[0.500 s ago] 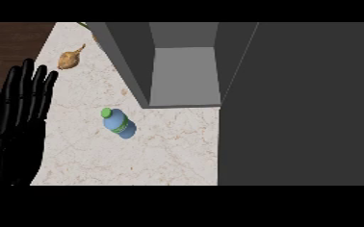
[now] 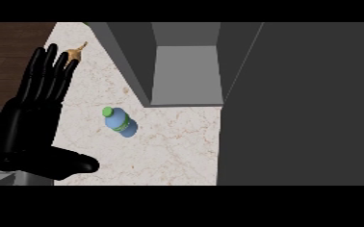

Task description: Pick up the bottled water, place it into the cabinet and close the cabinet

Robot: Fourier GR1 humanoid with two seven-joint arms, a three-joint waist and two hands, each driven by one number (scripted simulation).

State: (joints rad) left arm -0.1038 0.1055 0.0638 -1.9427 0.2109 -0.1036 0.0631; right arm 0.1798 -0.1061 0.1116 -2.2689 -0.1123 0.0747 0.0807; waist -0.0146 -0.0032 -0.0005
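My left hand shows at the frame's left, fingers spread wide, holding nothing. The water bottle lies mid-frame on the worktop, just below the open cabinet. Pickup hasn't begun, I judge; next I must reach and grasp the bottle.

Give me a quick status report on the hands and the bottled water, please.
Left hand open, at the view's left edge; right hand not in view. Bottled water on the counter, untouched. Cabinet open; nothing between bottle and cabinet.
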